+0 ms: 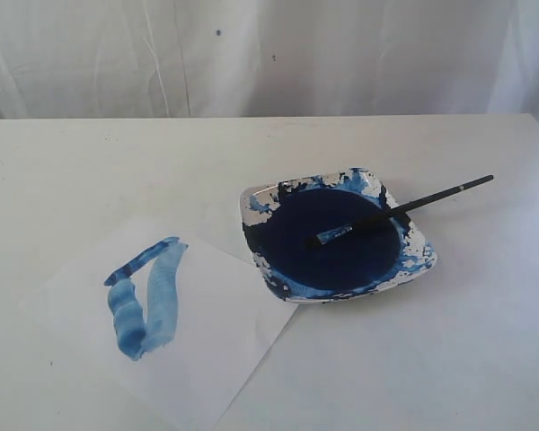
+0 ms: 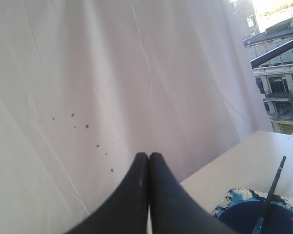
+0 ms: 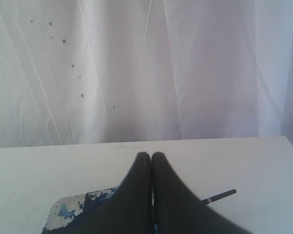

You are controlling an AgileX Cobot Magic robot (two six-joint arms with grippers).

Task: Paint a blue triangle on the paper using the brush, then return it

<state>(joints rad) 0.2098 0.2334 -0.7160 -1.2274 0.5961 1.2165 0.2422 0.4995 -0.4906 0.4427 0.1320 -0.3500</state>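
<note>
Broadly, take the white table (image 1: pixel 449 359) first: bare room on every side, backed by a white curtain (image 1: pixel 341 54) flecked with blue. At the near left, find the paper (image 1: pixel 225 359), one corner just beside the paint dish (image 1: pixel 254 199). On the sheet, find the blue triangle (image 1: pixel 148 301), narrow and streaky. Right of centre, in the dish, find the brush (image 1: pixel 404 208). Lies with bristles down in the dark pool, with handle slanting over the far right rim and out past it, long axis near-left to far-right. Reads as painted and returned; calls for nothing more than keeping clear of that overhanging handle. Above the table, find the left gripper (image 2: pixel 148 156) and right gripper (image 3: pixel 151 156), each pressed together on nothing and pointed at the curtain. Puts the right one perhaps nearer the handle end, though depth reads poorly from the wrist views.
</note>
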